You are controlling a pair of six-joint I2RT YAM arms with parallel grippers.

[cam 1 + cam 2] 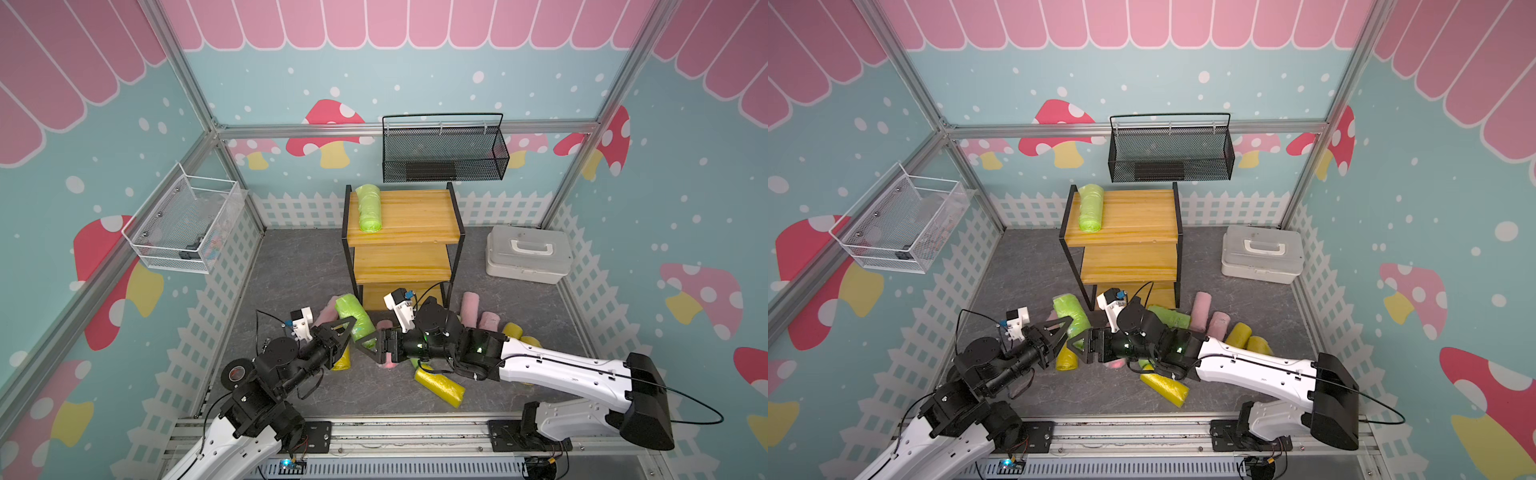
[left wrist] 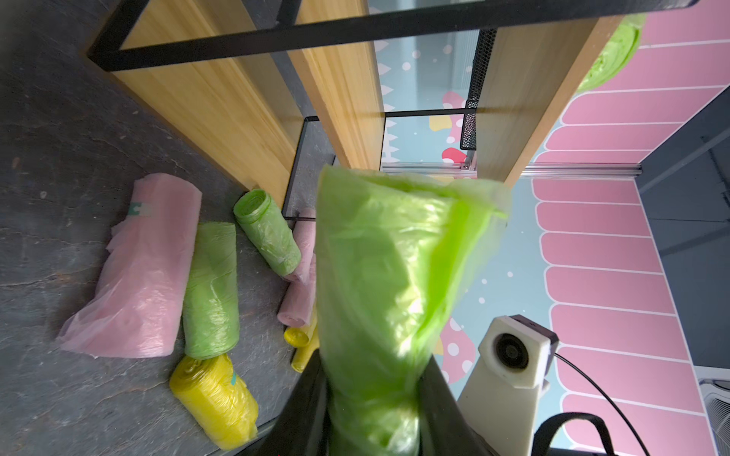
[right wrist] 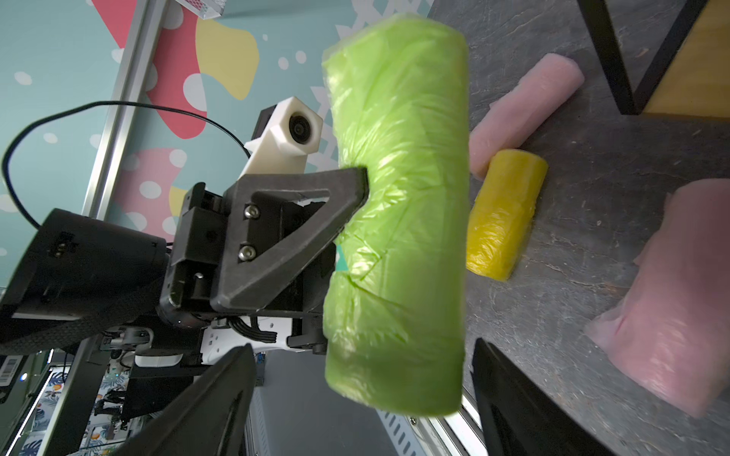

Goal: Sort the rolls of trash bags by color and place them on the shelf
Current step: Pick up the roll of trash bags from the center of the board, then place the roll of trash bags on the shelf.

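- My left pincer pinches a lime green roll about its middle, one fingertip dented into the film. The roll hangs clear of the surface, just in front of the shelf.
- My right pincer stands spread, a jaw on either side of that roll's end; I cannot tell whether either jaw touches it.
- Another green roll lies along the left edge of the top board. I judge the held one belongs beside it.
- Risks: the slick film could slide free if one pincer lets go before the other bites. The pincers are close enough to collide. A dropped roll would land by the pink roll and yellow roll — colours mixed again.
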